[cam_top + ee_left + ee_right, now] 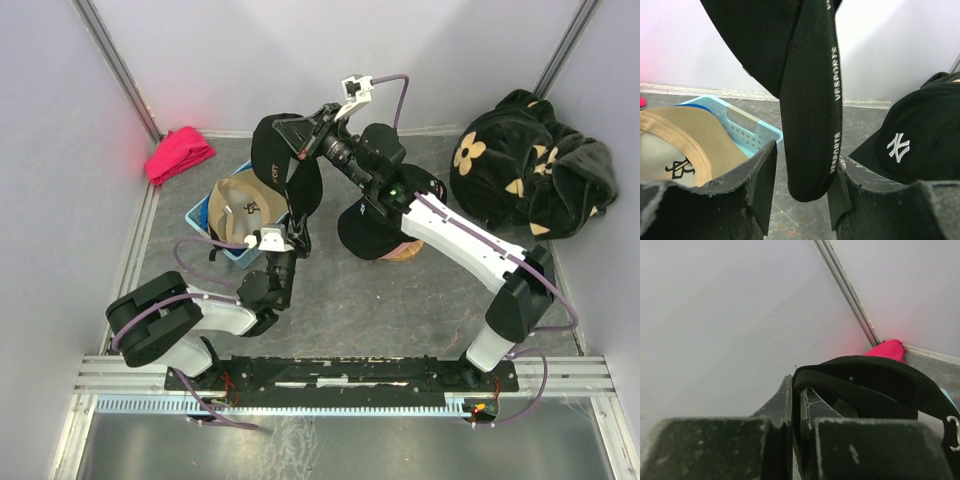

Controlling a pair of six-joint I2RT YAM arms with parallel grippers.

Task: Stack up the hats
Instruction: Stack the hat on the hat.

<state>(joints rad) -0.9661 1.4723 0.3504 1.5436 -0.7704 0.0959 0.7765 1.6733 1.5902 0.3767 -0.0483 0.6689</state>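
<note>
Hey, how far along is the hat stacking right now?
Done: the black NY cap sits atop a pinkish hat, a stack begun. In hand: the right gripper is shut on the lettered black cap, held aloft, its hanging part between the open jaws of the left gripper. Left: that cap and the tan cap in the blue basket aren't stacked yet.

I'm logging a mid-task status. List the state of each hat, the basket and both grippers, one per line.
right gripper: shut on the lettered black cap, holding it off the table
lettered black cap: lifted, hanging down
left gripper: open, one jaw on each side of that cap's hanging band
NY black cap: set down, crown up
tan cap: lying in the blue basket
blue basket: upright, holding the tan cap
</note>
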